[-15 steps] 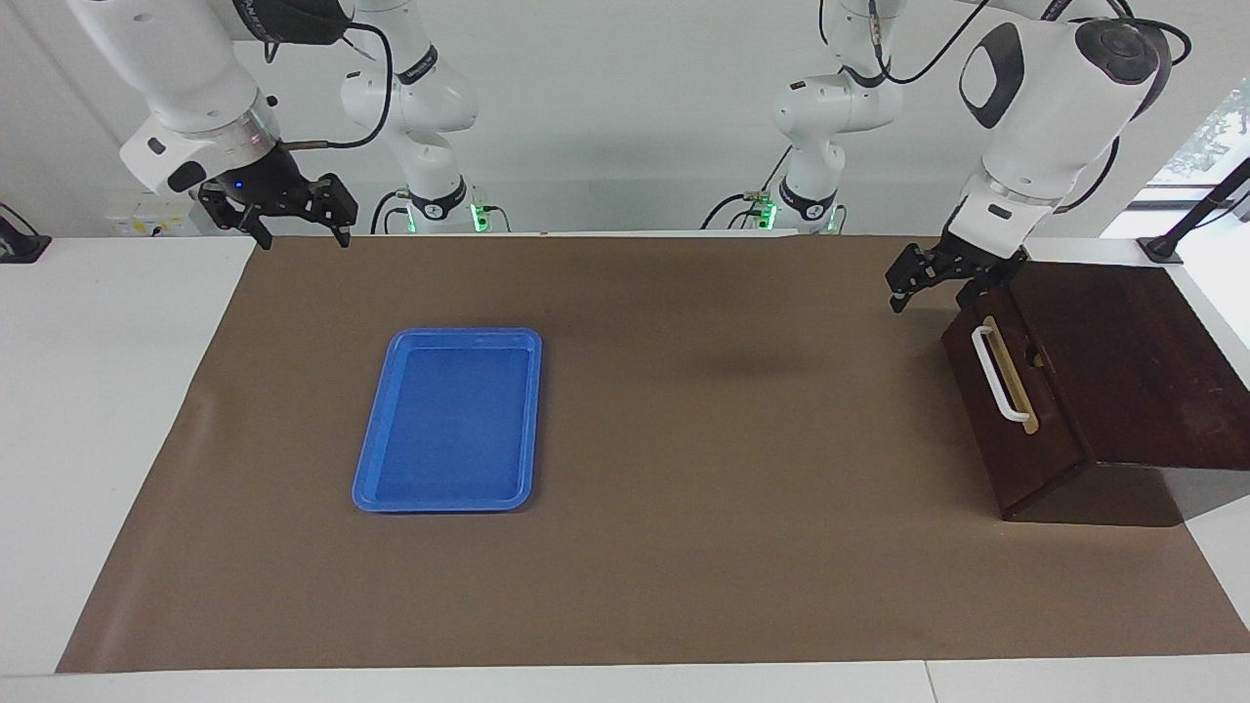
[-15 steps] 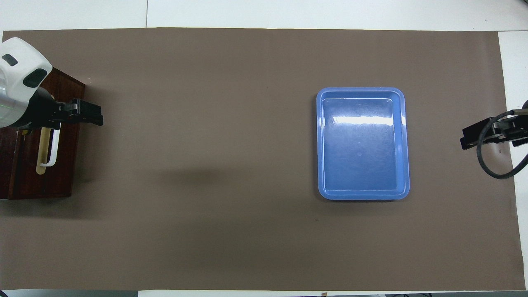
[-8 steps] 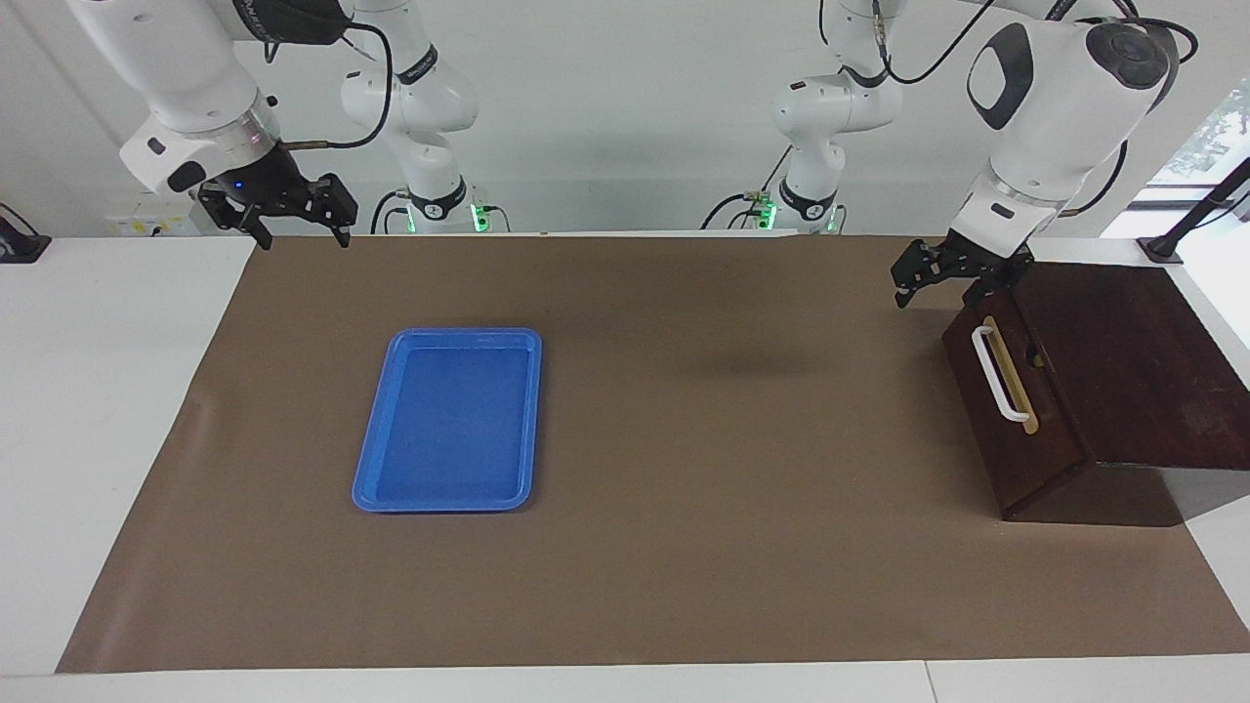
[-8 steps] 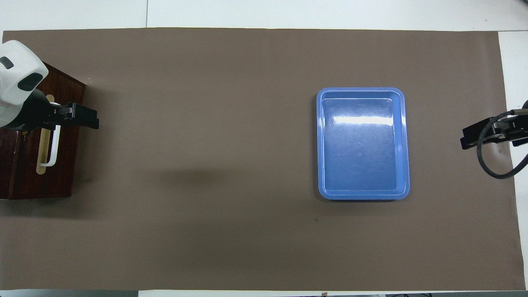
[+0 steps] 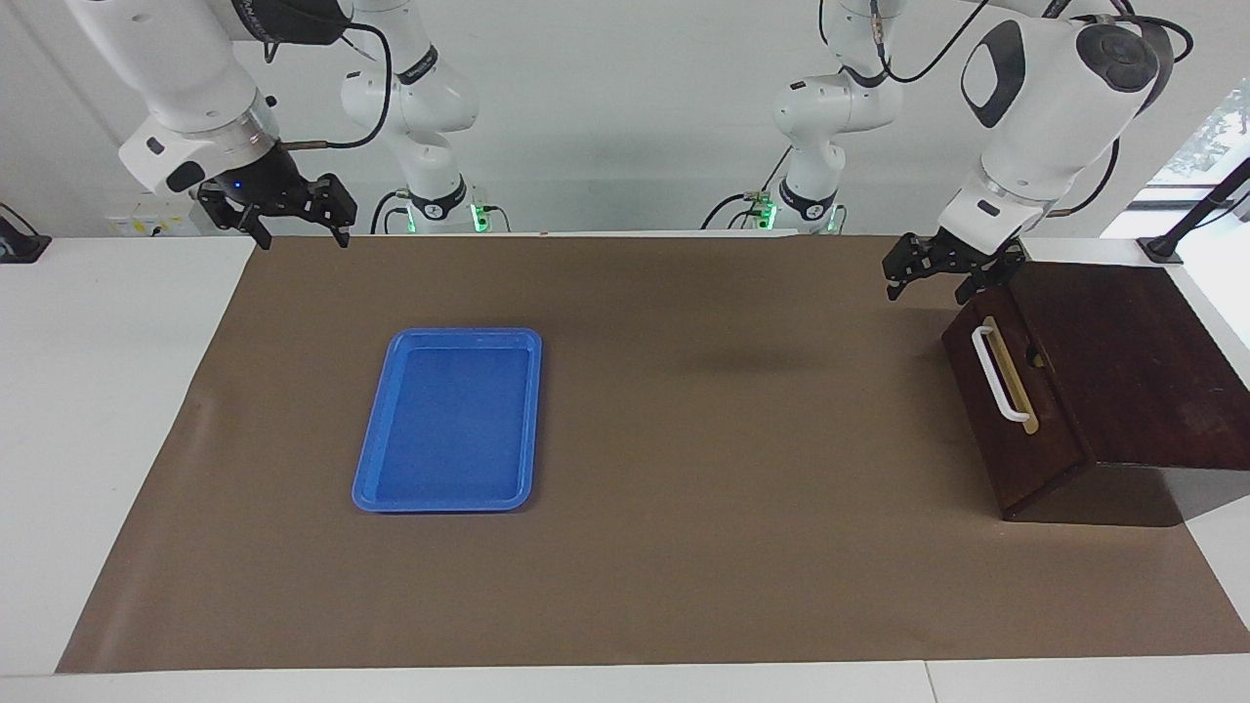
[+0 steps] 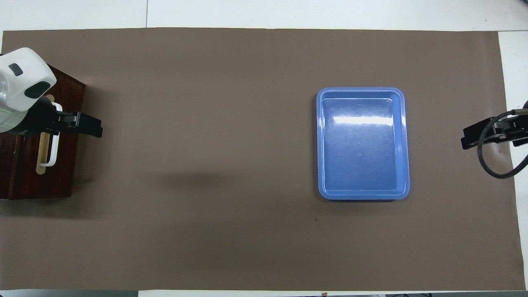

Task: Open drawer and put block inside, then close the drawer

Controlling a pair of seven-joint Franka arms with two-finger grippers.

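The drawer [image 5: 1016, 430] is shut, its dark front flush with the wooden box at the left arm's end of the table. The drawer's white bar handle [image 5: 998, 376] [image 6: 53, 144] lies on a tan strip. My left gripper [image 5: 928, 285] [image 6: 88, 125] hangs open in the air over the middle of the drawer front, holding nothing and clear of the handle. My right gripper [image 5: 303, 234] [image 6: 470, 138] waits open and empty above the right arm's end of the table. The block is out of view.
A blue tray [image 5: 444, 507] [image 6: 363, 196] with nothing in it lies on the brown mat toward the right arm's end. The dark box top [image 5: 1123, 361] extends toward the table's edge.
My left gripper has drifted a little toward the robots over the drawer front. The right arm, the drawer and the tray have not moved.
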